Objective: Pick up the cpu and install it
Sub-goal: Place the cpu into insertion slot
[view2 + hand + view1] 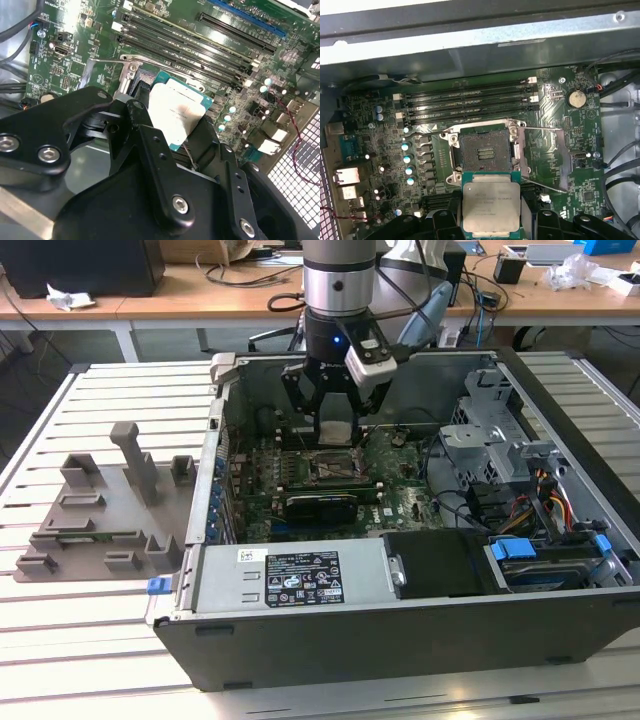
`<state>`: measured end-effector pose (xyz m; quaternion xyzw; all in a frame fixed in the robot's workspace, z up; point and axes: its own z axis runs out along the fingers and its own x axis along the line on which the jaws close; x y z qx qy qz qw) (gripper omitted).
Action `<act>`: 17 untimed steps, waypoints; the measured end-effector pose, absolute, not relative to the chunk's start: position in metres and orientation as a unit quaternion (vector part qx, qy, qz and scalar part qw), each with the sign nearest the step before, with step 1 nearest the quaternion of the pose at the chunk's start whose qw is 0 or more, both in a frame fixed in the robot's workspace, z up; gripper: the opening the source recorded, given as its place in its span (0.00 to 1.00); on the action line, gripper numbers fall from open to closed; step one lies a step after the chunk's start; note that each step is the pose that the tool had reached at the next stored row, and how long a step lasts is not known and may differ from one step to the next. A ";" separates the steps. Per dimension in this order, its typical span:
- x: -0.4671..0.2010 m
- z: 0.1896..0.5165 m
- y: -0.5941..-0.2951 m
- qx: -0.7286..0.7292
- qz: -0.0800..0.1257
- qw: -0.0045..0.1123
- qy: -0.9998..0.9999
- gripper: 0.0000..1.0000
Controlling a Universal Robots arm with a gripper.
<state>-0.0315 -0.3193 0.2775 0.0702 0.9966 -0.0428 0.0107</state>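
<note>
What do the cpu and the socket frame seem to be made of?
The cpu: pale matte silver-grey top, likely metal, on a green rim that looks like circuit board. The socket frame: shiny grey with bright glints, probably bare steel; the alloy is unclear.

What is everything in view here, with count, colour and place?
cpu: one, silver-grey, held above the socket
socket: one, dark, open and empty, on the motherboard
motherboard: one, green, inside the case
coin cell: one, silver, on the motherboard
case: one, dark grey, open, on the table
power supply: one, silver, at the case's near edge
fixture tray: one, grey, on the table at the exterior view's left
table: one, white, slatted
gripper: one, black, shut on the cpu
arm: one, silver, above the case
</note>
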 end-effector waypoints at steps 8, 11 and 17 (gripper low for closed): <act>-0.031 0.277 -0.319 0.088 -0.047 0.010 0.995 0.55; -0.031 0.277 -0.319 0.096 -0.049 0.010 0.994 0.55; -0.031 0.277 -0.319 0.113 -0.050 0.009 0.992 0.55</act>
